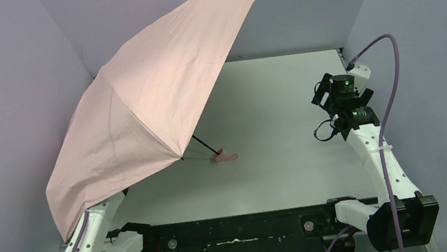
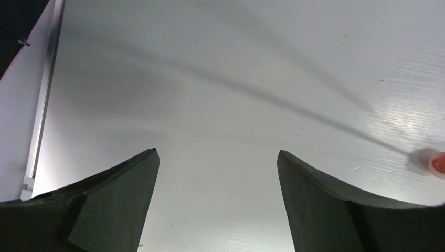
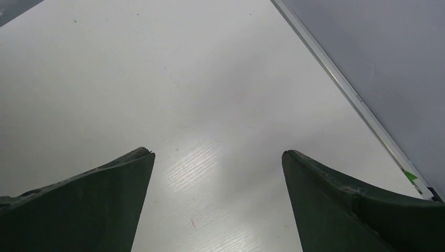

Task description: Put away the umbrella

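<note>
**A:** Umbrella, where?

**B:** Fully open, on the left half of the table. Pale pink canopy tilted: low rim toward the near-left corner, far rim raised high. Black shaft slopes down from under the canopy to the pink handle, which rests on the table near its middle.

**A:** Left gripper?

**B:** From above, hidden; the canopy covers the left arm past its lower links. Wrist view: left gripper jaws spread wide, nothing between them, bare table below. The handle end shows at that view's right edge, apart from the fingers.

**A:** Right gripper?

**B:** Right gripper jaws wide apart, empty, over bare table beside the right wall. Well apart from the umbrella.
</note>
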